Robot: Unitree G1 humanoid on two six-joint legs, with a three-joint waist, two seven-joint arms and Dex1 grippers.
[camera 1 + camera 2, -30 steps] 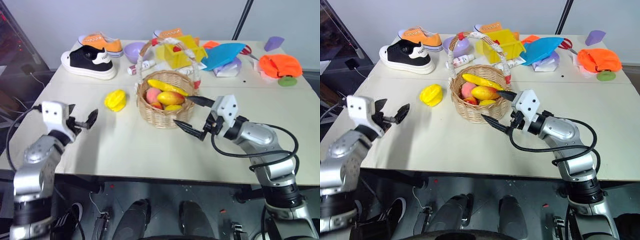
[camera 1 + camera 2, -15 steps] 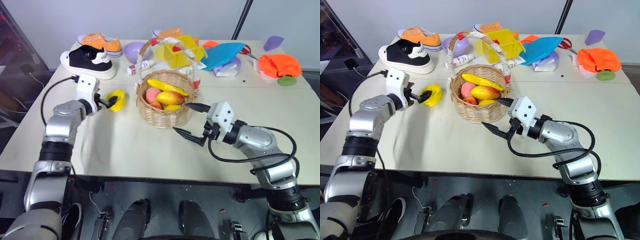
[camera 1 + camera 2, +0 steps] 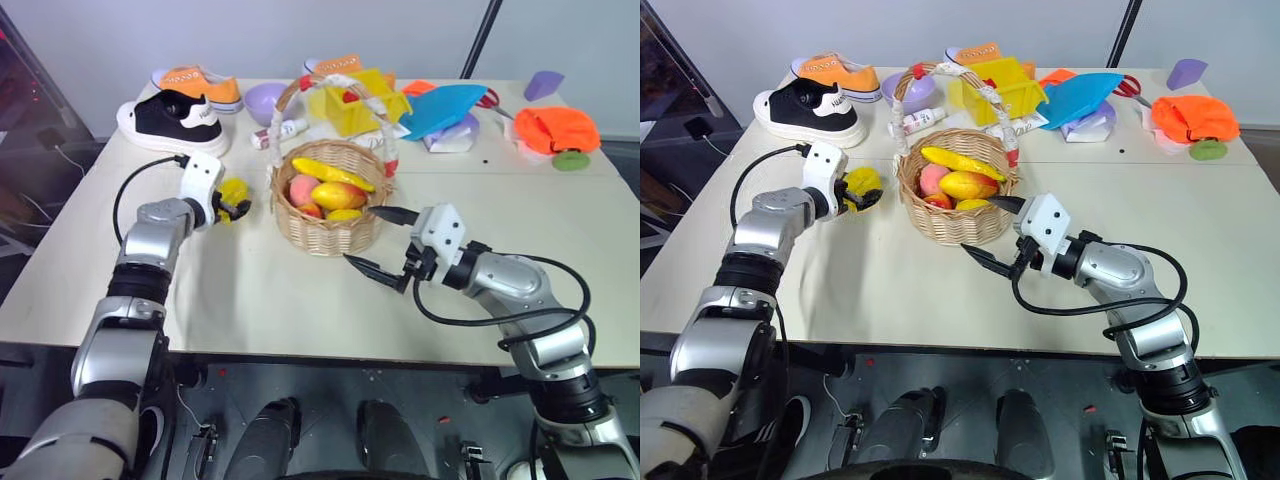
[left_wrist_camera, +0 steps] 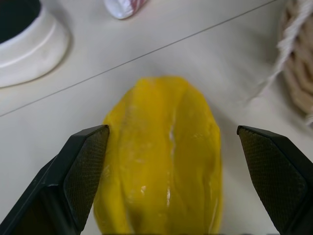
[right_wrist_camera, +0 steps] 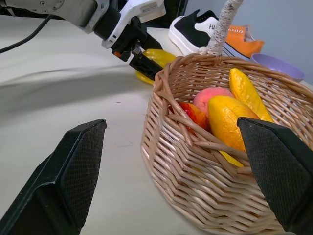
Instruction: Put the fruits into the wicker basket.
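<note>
The yellow ridged star fruit (image 3: 234,190) lies on the table just left of the wicker basket (image 3: 330,228). My left gripper (image 3: 238,206) is open and straddles the star fruit (image 4: 164,156), one finger on each side of it. The basket holds the red-and-yellow mango (image 3: 341,195) with a long yellow fruit, a peach and other pieces. My right gripper (image 3: 366,240) hangs open with nothing in it, close to the basket's front right side. In the right wrist view the basket (image 5: 195,161) sits just ahead of its fingers.
At the back of the table stand a black shoe (image 3: 170,120), an orange shoe (image 3: 195,85), a purple bowl (image 3: 266,100), a yellow plastic bin (image 3: 355,100), a blue sheet (image 3: 445,108), an orange cloth (image 3: 560,130) and a green lump (image 3: 573,160).
My left arm has reached forward from the table's left edge to the star fruit, and its open fingers now flank it. My right gripper has stayed by the basket.
</note>
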